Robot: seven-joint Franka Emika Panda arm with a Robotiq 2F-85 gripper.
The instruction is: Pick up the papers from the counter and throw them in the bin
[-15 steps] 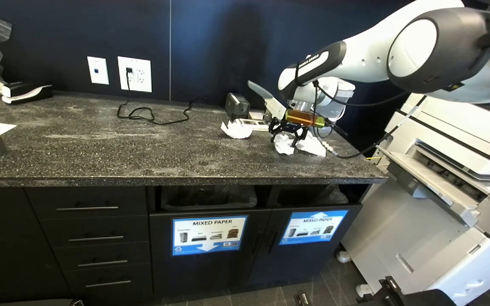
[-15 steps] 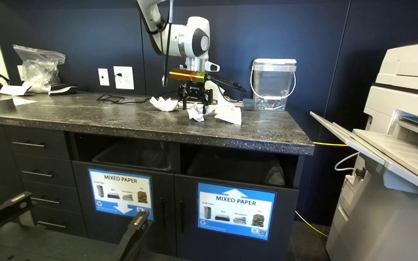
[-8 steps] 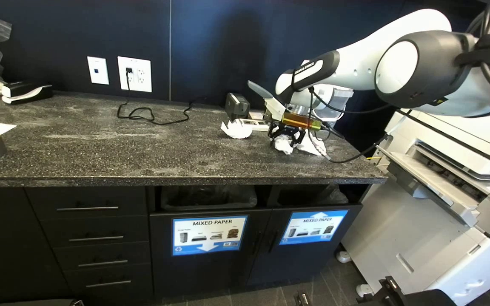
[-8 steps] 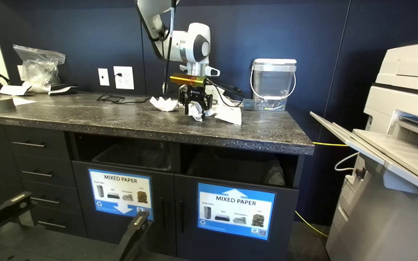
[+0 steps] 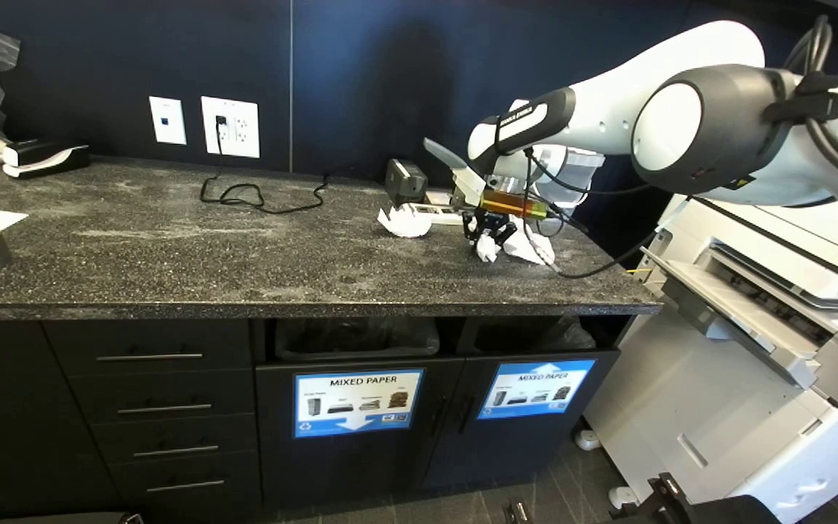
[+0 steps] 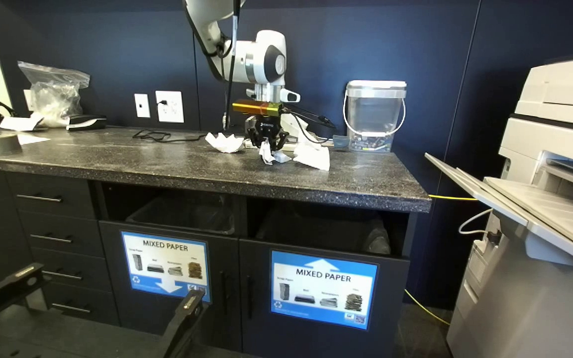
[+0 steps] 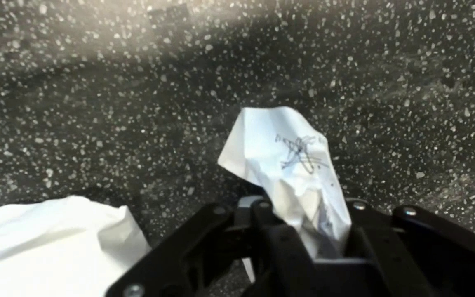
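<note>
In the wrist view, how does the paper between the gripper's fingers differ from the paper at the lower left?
The pinched paper is squeezed narrow in the gripper; the lower-left paper lies spread outside it. The pinched paper is scribbled on in dark lines; the visible part of the lower-left paper looks unmarked. Both are white and creased.

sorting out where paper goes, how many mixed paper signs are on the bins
2: the down-arrow sign on the drawer-side bin front, and the up-arrow sign on the printer-side bin front. Both exterior views show both; none appears hidden.
</note>
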